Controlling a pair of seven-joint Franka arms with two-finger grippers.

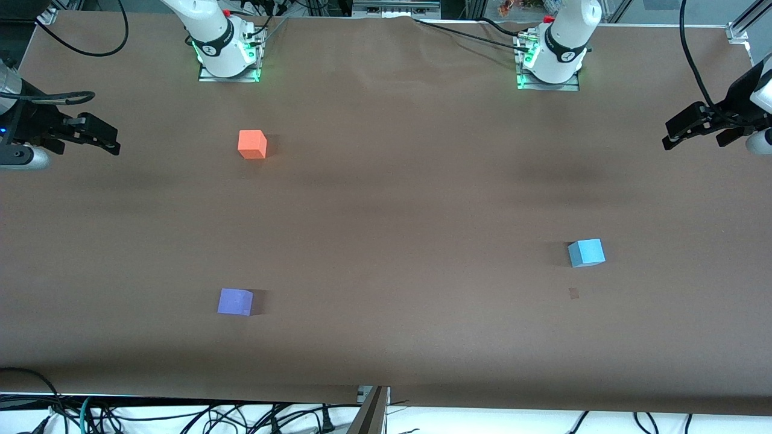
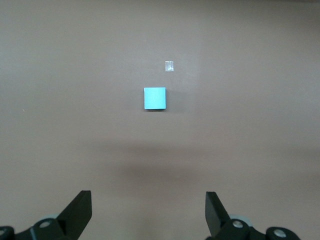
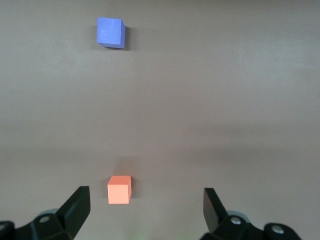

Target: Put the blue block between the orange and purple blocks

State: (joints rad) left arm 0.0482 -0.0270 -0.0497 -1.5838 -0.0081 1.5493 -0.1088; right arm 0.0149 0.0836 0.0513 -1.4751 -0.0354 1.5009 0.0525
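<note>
The small light sky-blue matte cube point(image 1: 586, 252) is sitting on the brown paper-covered table point(image 1: 386, 205) toward the left arm's end, well apart from the other two cubes, with nothing touching it. A tiny pale rectangular mark point(image 1: 573, 293) is lying just beside the blue cube, nearer to the front camera.

Taking the blue cube as the landmark, the bright orange-red matte cube point(image 1: 252, 144) is resting farther from the front camera and toward the right arm's end, while the soft violet-purple matte cube point(image 1: 235, 301) is resting nearer to the camera, also toward that end.

The left gripper point(image 1: 687, 128) is hanging over the table's edge at the left arm's end, fingers spread wide and holding nothing. The right gripper point(image 1: 99, 137) is waiting over the right arm's end, likewise spread and empty.
</note>
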